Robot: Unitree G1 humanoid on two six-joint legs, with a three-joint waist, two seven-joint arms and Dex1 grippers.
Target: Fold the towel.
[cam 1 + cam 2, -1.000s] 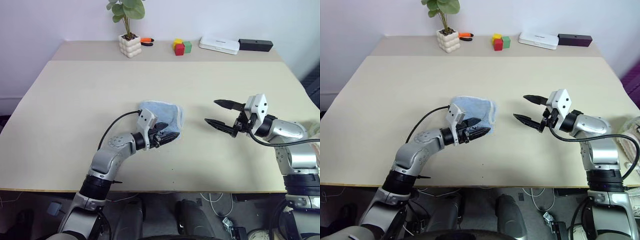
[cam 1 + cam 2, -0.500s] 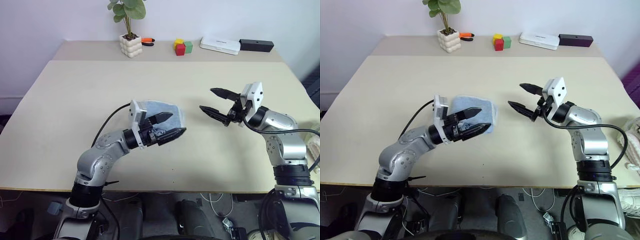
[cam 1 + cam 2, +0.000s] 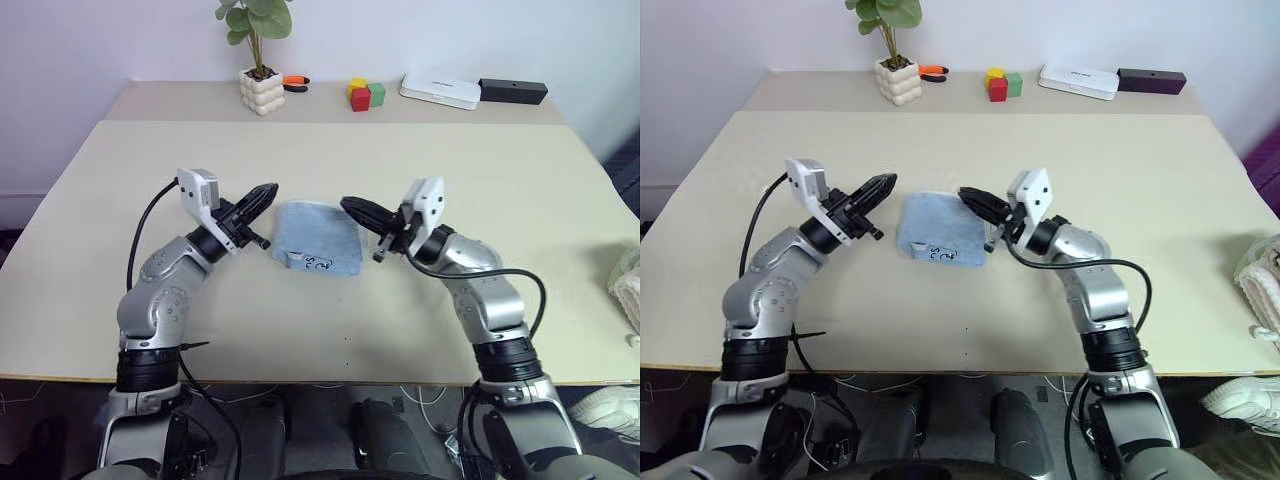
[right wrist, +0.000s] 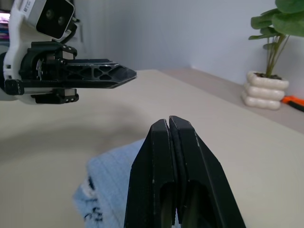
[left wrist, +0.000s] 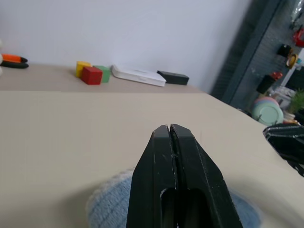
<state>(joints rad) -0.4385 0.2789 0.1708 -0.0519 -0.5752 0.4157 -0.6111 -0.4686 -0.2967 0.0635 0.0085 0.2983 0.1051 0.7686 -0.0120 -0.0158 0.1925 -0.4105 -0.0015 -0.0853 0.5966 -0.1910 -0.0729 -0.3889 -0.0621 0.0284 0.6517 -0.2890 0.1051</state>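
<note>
Between the closed, empty left hand (image 3: 268,189) and right hand (image 3: 350,206), the folded towel (image 3: 318,238) lies flat, its printed corner toward the tabletop's (image 3: 400,150) near edge.

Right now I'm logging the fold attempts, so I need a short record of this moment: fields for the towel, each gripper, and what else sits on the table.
towel: light blue towel lies folded flat on the table, dark printed mark facing up near its front edge
left gripper: left gripper shut, empty, above the table to the towel's left
right gripper: right gripper shut, empty, over the towel's right far corner
far edge of table: potted plant, coloured blocks, white box, black box
fold state: looks folded; neither gripper holds it
</note>
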